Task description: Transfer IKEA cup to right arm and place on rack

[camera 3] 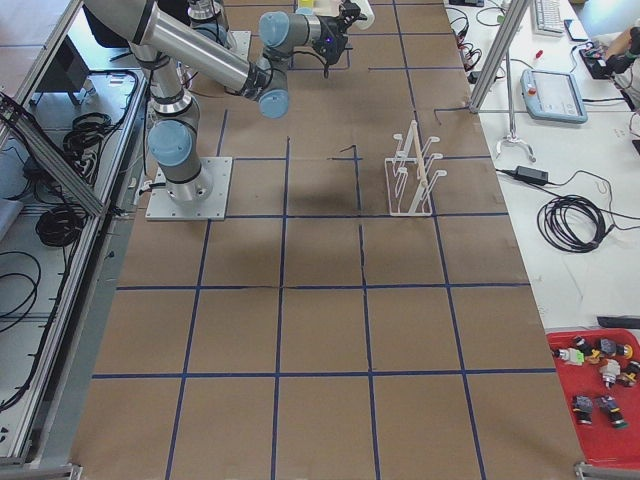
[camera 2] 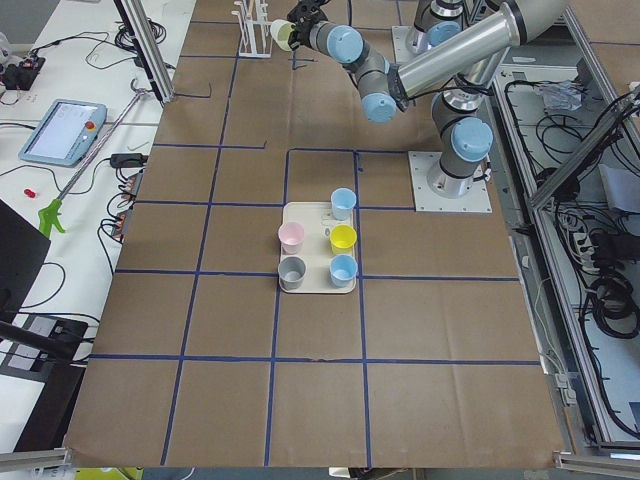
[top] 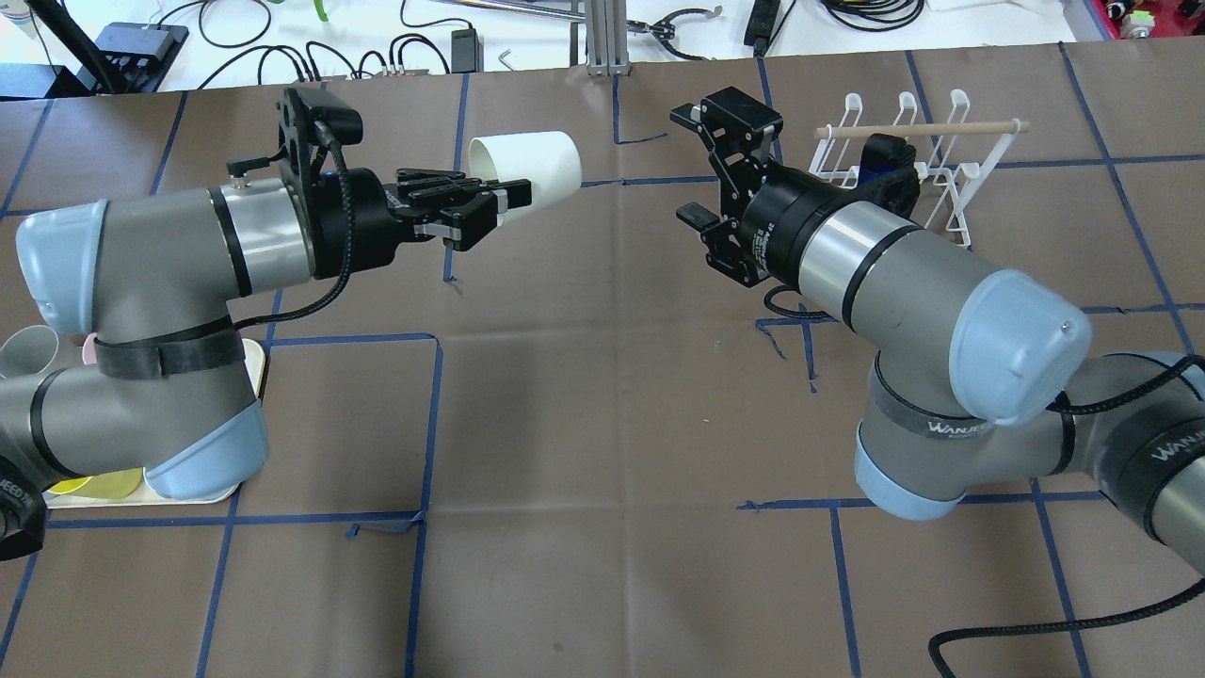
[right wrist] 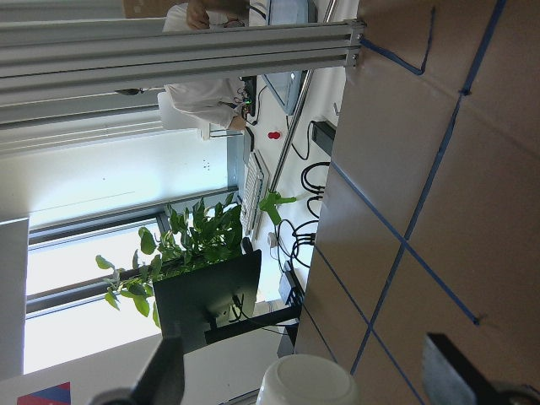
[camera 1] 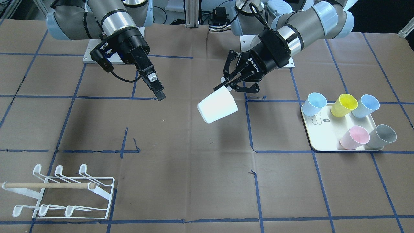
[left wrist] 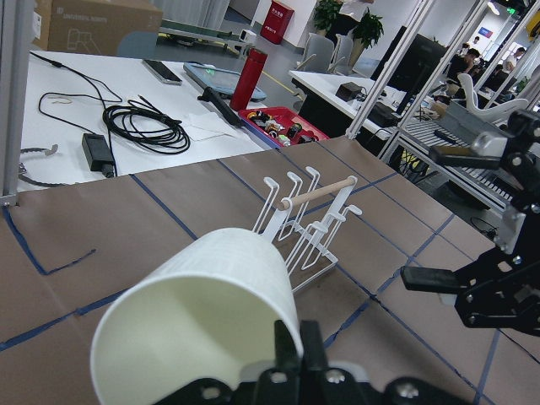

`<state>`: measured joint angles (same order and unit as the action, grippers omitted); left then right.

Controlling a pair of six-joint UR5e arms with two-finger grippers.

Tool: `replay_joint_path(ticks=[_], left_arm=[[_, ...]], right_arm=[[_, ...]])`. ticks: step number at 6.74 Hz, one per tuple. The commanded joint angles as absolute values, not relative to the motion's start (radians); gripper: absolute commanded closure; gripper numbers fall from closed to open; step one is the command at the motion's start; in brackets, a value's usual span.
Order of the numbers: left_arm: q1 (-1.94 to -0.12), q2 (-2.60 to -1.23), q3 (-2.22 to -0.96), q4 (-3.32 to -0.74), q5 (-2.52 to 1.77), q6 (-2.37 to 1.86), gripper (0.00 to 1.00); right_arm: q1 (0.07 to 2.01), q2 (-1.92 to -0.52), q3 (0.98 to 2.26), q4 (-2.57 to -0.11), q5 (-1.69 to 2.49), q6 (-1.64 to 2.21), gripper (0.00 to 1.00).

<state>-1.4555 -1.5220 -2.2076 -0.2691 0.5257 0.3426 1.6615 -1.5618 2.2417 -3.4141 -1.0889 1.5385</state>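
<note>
**White cup at the hand-over point: receiving gripper not yet on it**

The white plastic IKEA cup is held in the air on its side. It is well apart from the white wire rack with the wooden dowel, on the left-arm side of it. The left gripper is clenched on the cup's rim, one finger inside the mouth and one outside. The cup's closed base points toward the rack. The right gripper stands between cup and rack with its fingers spread wide, grasping nothing. It is near the base but not touching it. In the right wrist view the base sits roughly centred between the two fingers. A cream tray of coloured cups lies beyond the cup, on the side away from the rack, and is not concerned here.

Assessment: the step in hand is the hand-over.

Recommendations:
- Advance the right gripper straight along the cup's axis, away from the rack, until its fingers straddle the wall near the base, clear of the left fingers at the rim.
- Close firmly but not hard. The wall looks smooth and tapered, so it may slide toward the narrow end or flex.
- Release the left grip only once the right hold is set, then withdraw it straight so the inner finger does not drag the rim.
- Keep the mouth unobstructed, since the rack's prongs will likely need it.
</note>
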Motion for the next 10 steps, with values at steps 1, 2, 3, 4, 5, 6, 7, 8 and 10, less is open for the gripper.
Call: replay_joint_path(ticks=[1,2,3,4,5,6,7,8,10], left_arm=[[-1.482,-1.517,-2.262,-0.157,0.523,0.298,1.0],[-1.485,-1.516,-2.266,-0.155,0.523,0.298,1.0],[-1.483,-1.516,-2.267,-0.155,0.523,0.295,1.0],[-1.485,-1.516,-2.27,-0.155,0.523,0.29,1.0],[-1.485,-1.516,-2.279,-0.152,0.523,0.29,1.0],[-1.483,-1.516,-2.286,-0.143,0.522,0.288,1.0],[-1.485,-1.516,-2.286,-0.14,0.523,0.287,1.0],[-1.485,-1.516,-2.286,-0.138,0.523,0.287,1.0],[-1.485,-1.517,-2.286,-0.138,0.523,0.287,1.0]], right_arm=[[1.69,-1.562,2.243,-3.418,-1.098,1.54,0.0],[1.706,-1.562,2.243,-3.39,-1.1,1.536,0.0],[1.716,-1.562,2.246,-3.331,-1.098,1.545,0.0],[1.732,-1.562,2.244,-3.27,-1.098,1.546,0.0],[1.747,-1.562,2.24,-3.26,-1.1,1.578,0.0],[1.767,-1.562,2.235,-3.26,-1.101,1.636,0.0],[1.779,-1.56,2.22,-3.257,-1.114,1.64,0.0],[1.784,-1.546,2.194,-3.235,-1.114,1.638,0.0],[1.818,-1.487,2.154,-3.237,-1.115,1.635,0.0]])
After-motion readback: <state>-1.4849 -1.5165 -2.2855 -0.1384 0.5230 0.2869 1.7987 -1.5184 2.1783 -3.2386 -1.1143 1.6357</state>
